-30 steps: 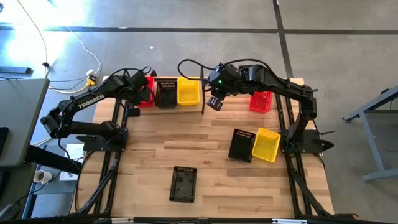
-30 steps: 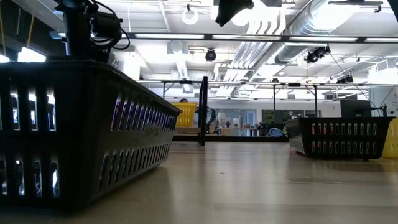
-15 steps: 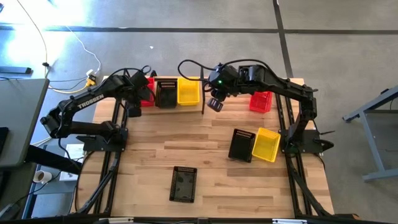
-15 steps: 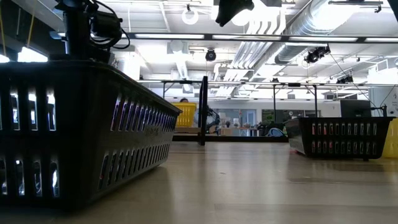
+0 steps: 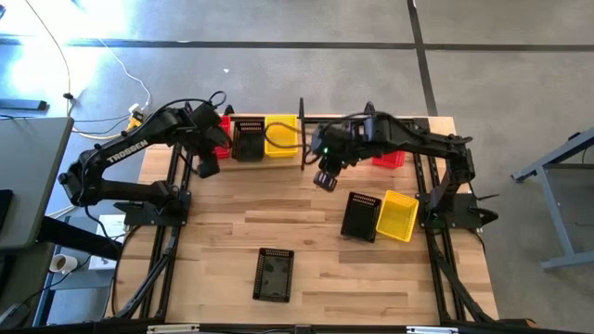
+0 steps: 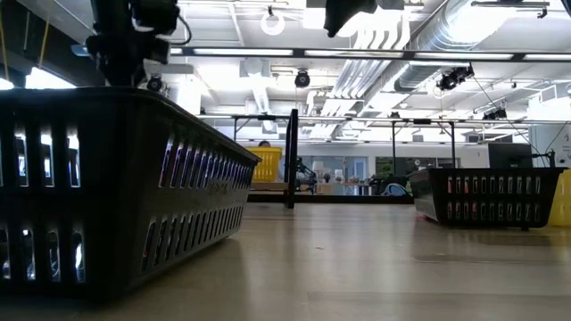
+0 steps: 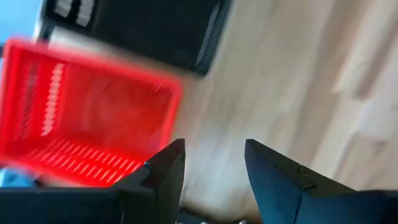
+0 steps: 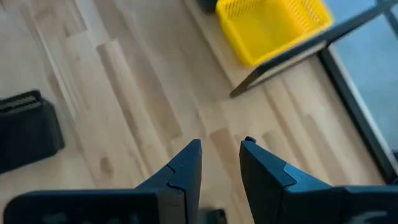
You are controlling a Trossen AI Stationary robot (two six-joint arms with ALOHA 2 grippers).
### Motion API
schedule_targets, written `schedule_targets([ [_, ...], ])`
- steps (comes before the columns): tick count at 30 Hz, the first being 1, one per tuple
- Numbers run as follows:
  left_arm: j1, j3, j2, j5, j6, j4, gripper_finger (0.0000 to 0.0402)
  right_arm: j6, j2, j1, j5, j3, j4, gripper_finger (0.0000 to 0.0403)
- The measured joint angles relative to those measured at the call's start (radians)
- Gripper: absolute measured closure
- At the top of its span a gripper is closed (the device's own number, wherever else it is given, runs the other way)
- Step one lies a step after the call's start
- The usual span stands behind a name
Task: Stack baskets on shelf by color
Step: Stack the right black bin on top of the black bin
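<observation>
Counting baskets from the high view: two red, two yellow, three black that I can see. On the shelf [image 5: 269,156] along the upper edge of the frame sit a red basket [image 5: 221,139], a black basket [image 5: 247,139] and a yellow basket [image 5: 281,135] side by side. A second red one [image 5: 390,159] is at upper right, mostly behind the right arm. Right of centre on the worktop [image 5: 306,250], a black one [image 5: 360,216] touches a yellow one [image 5: 397,216]; a lone black one [image 5: 275,275] lies lower centre.

Left hand [image 5: 206,165] hangs just below the shelf's red basket, arm reaching in from the left; in its wrist view the fingers [image 7: 166,168] are spread with nothing between them. Right hand [image 5: 325,179] is near centre, arm stretched across from the right, fingers [image 8: 186,165] a small gap apart, empty, over bare wood.
</observation>
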Motion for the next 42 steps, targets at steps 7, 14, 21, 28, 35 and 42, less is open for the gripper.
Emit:
schedule_targets([
  [7,-0.144,0.01,-0.018,0.043,-0.124,0.061,0.0249,0.172,0.0,0.064,0.047,-0.117,-0.129,0.0307],
  [14,-0.265,0.01,-0.018,0.042,-0.206,0.087,0.0249,0.257,-0.033,0.122,0.005,-0.256,-0.159,0.0307],
  [21,-0.369,0.01,-0.018,0.034,-0.309,0.085,0.0249,0.332,-0.198,0.176,-0.105,-0.518,-0.031,0.0307],
  [28,-0.448,0.01,-0.018,0.028,-0.428,0.085,0.0249,0.412,-0.385,0.232,-0.221,-0.773,0.265,0.0307],
  [35,-0.51,0.01,-0.018,0.028,-0.521,0.085,0.0249,0.392,-0.429,0.3,-0.205,-0.909,0.407,0.0304],
  [42,-0.575,0.01,-0.018,0.017,-0.565,0.085,0.0249,0.374,-0.396,0.35,-0.178,-1.003,0.509,0.0264],
])
